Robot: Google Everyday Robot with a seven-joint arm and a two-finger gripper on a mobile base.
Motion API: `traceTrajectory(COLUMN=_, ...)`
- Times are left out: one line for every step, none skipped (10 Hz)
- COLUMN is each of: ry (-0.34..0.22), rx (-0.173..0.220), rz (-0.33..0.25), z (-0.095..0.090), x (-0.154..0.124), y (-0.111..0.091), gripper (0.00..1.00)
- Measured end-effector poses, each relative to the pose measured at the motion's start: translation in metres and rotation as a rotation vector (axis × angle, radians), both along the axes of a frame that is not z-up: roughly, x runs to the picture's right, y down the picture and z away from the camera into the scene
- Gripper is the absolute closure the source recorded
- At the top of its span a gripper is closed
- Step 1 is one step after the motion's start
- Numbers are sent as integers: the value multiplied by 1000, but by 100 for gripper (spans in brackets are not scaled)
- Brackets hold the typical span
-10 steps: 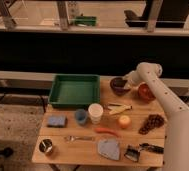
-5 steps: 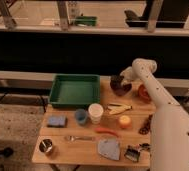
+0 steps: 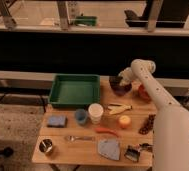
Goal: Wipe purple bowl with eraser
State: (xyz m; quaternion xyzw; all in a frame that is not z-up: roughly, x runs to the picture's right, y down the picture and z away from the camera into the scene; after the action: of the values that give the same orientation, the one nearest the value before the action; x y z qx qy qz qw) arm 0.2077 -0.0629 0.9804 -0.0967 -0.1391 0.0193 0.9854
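Claw (image 3: 115, 81) pressed together, at the end of the white arm (image 3: 153, 92); it sits at the purple bowl (image 3: 122, 90), touching it or just above it, and I cannot tell if anything is pinched in it. Bowl stands at the far edge of the bench (image 3: 73, 150), between the green tray (image 3: 74, 91) on camera-left and the red-orange bowl (image 3: 143, 93) just beside it on the right. Further toward the front stand a white cup (image 3: 95, 113) and a blue cup (image 3: 81, 116), well apart from the claw.
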Motion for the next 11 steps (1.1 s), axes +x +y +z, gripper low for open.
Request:
traceTrajectory(ry=-9, rx=-5, rz=0, z=-5, x=-2, y=6, gripper=100)
traceTrajectory(ry=-18, rx=-9, rz=0, z=-11, x=-4, y=11, gripper=100)
traceTrajectory(ry=-26, rx=-14, rz=-1, z=-16, x=-5, y=16, gripper=100)
traceTrajectory(ry=-34, rx=-18, rz=-1, z=-23, x=-6, y=22, gripper=100)
traceTrajectory(ry=-39, rx=-22, rz=-1, z=-30, x=-5, y=27, gripper=100)
traceTrajectory(ry=-45, rx=-28, rz=0, z=-36, x=-4, y=33, gripper=100)
traceTrajectory(ry=-51, rx=-31, rz=0, z=-41, x=-5, y=37, gripper=100)
traceTrajectory(ry=-53, rx=-36, rz=-1, z=-43, x=-5, y=41, gripper=100)
traceTrajectory(ry=-52, rx=-39, rz=-1, z=-45, x=-4, y=44, gripper=100)
traceTrajectory(ry=-47, rx=-40, rz=2, z=-46, x=0, y=45, gripper=100)
traceTrajectory(ry=-39, rx=-39, rz=3, z=-46, x=5, y=46, gripper=100)
